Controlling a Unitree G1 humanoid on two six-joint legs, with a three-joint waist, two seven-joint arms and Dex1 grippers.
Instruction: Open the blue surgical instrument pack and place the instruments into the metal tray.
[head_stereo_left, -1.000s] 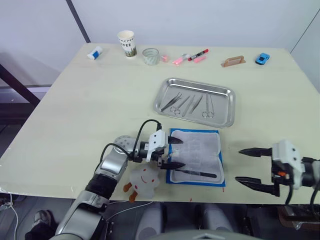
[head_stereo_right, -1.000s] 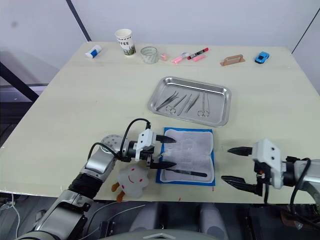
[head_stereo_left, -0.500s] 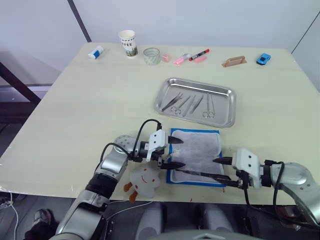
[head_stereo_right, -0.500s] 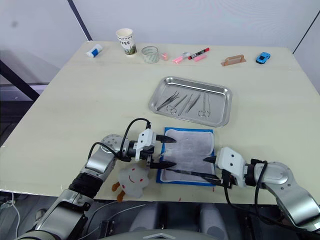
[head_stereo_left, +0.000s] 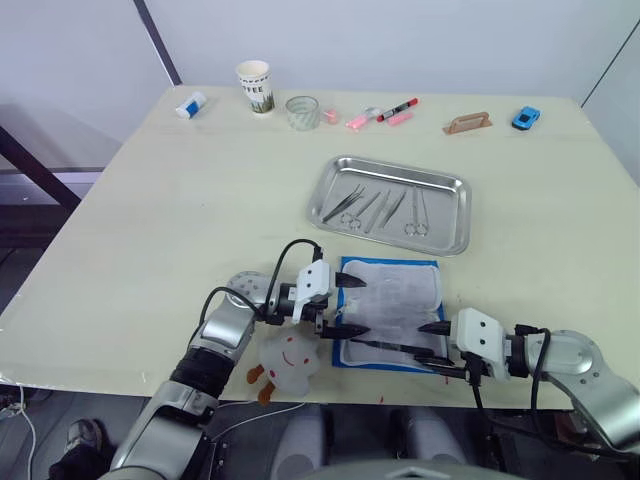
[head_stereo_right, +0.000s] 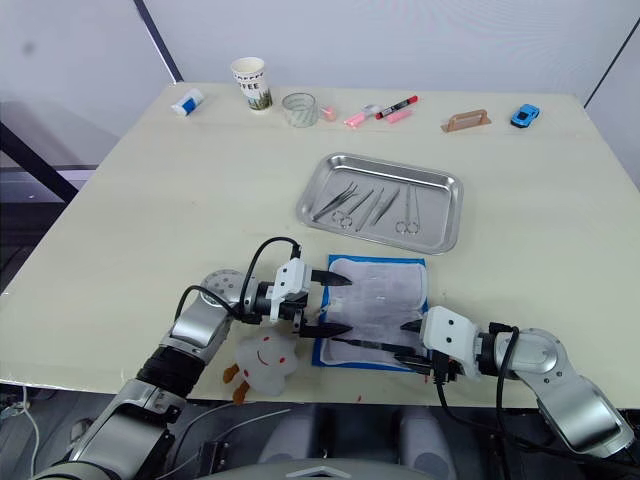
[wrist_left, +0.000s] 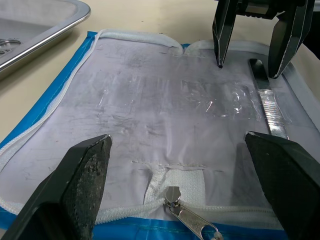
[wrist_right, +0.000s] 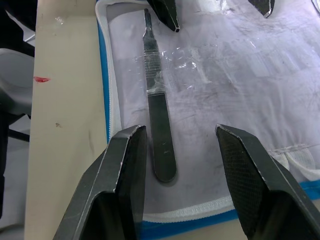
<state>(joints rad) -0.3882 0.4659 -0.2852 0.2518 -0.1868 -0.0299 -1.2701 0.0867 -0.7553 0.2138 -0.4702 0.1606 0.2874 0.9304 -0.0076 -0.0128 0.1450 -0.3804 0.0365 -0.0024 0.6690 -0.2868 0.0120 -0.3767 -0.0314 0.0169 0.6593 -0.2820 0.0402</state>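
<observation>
Counter (head_stereo_left: 180, 200): a pale top is seen carrying everything; cups, markers, a small toy car and other oddments are lined along the far edge, well apart from the work.

Tray (head_stereo_left: 455, 240): set just beyond the pouch, so that each lift is kept short; several slim instruments (head_stereo_left: 382, 209) are already laid inside it, which suggests the task is nearly done.

Pouch (head_stereo_left: 432, 272): laid flat and unzipped near the front edge, white lining up, between the two claws.

Left claw (head_stereo_left: 345, 305): held wide open at the pouch's left edge, nothing gripped; its lower tip lies on or just above the lining, judged to be steadying the pouch, though contact cannot be confirmed.

Right claw (head_stereo_left: 433, 342): held open at the pouch's right front corner, nothing gripped, its two fingers set either side of the tool's rounded end, judged as lined up for a pinch.

Last tool (wrist_right: 155, 107): a flat, slim handle lying along the pouch's front edge, tucked under a clear strap.

Head views: the overall layout and the tray's contents are given.

Right wrist view: the strap across the tool and the fingers straddling it are made plain.

Left wrist view: the zip pull (wrist_left: 187, 215) at the pouch's near edge and the right claw's tips (wrist_left: 220, 35) over the tool are shown.
</observation>
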